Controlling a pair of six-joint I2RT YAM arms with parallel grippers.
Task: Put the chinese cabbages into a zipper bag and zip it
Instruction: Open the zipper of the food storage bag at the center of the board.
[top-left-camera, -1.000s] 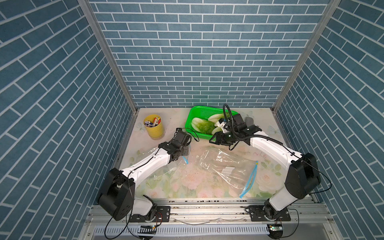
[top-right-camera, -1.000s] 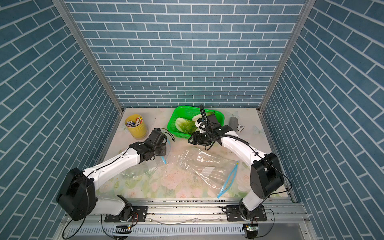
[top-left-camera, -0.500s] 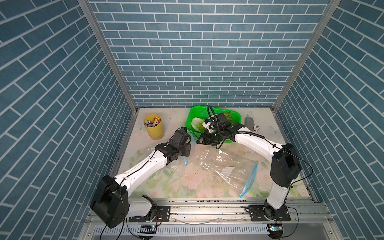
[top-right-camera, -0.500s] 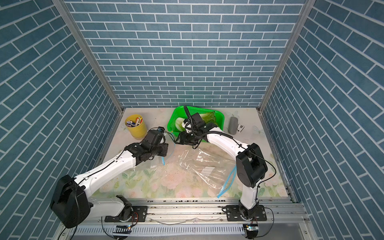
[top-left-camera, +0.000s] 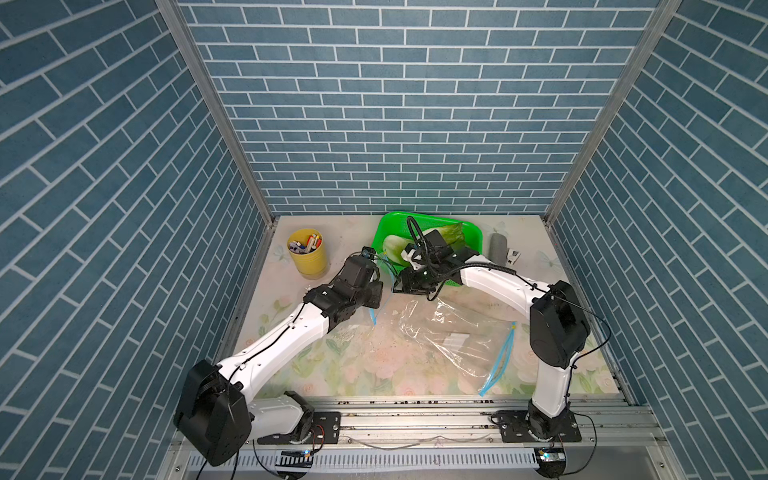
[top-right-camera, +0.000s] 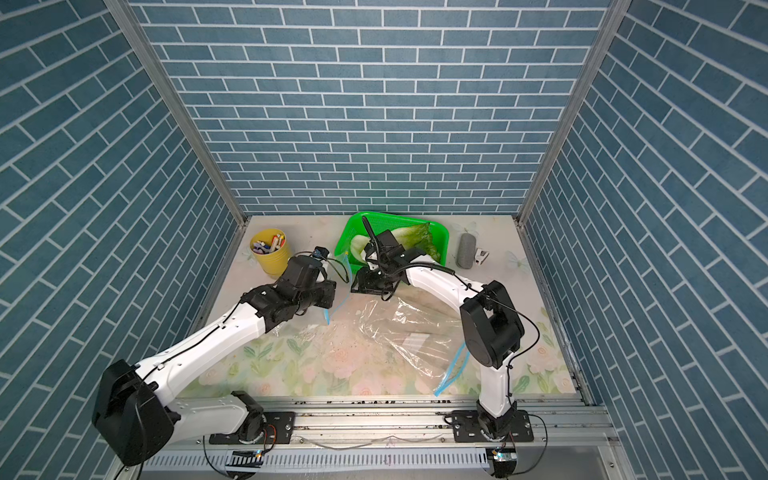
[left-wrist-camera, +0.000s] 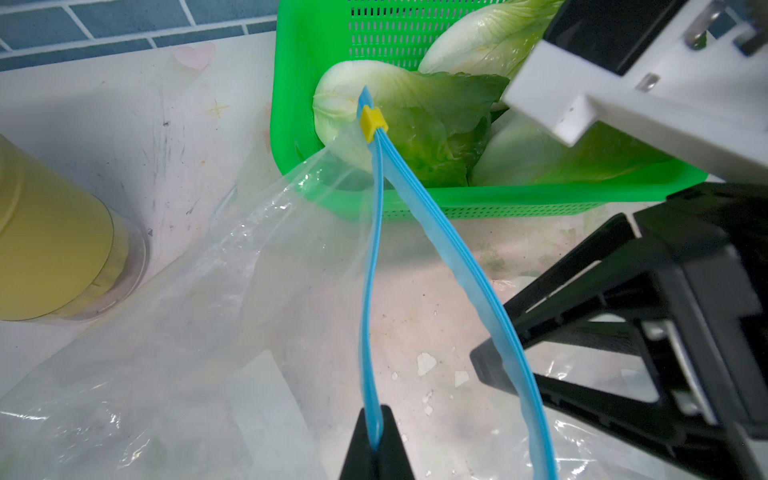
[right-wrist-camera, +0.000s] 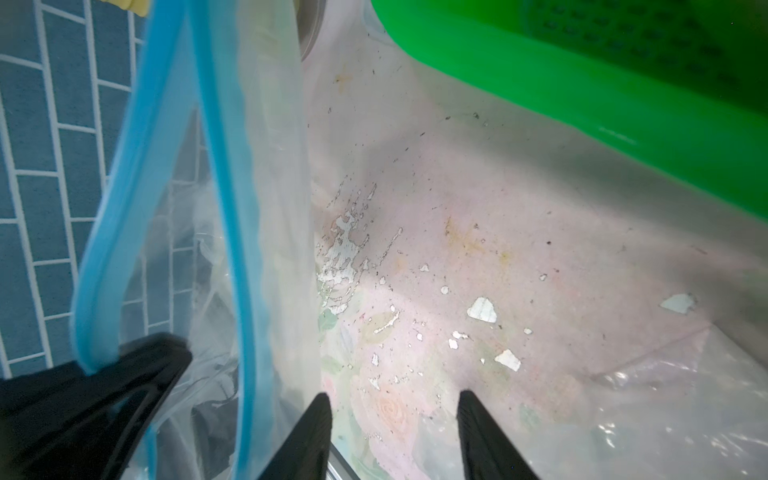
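My left gripper (left-wrist-camera: 376, 432) is shut on one blue lip of the clear zipper bag (left-wrist-camera: 199, 332) and holds its mouth up. The zip's yellow slider (left-wrist-camera: 372, 118) sits at the far end, by the basket. In a top view the blue zip strip (top-left-camera: 372, 316) hangs under that wrist. My right gripper (right-wrist-camera: 394, 395) is open well above the table, with nothing between its fingers. The bag's other lip (right-wrist-camera: 232, 208) runs just outside one finger. The chinese cabbages (top-left-camera: 392, 246) (left-wrist-camera: 415, 112) lie in the green basket (top-left-camera: 471, 229).
A second clear bag (top-left-camera: 449, 336) with a blue zip (top-left-camera: 498, 361) lies flat at the front right. A yellow cup of pens (top-left-camera: 306, 254) stands at the back left. A grey cylinder (top-left-camera: 497, 248) and a small clip (top-left-camera: 513, 256) lie right of the basket.
My right arm has swung from the basket leftward and down to the bag's mouth, its jaws narrowing. The left arm has carried the held lip up toward the basket.
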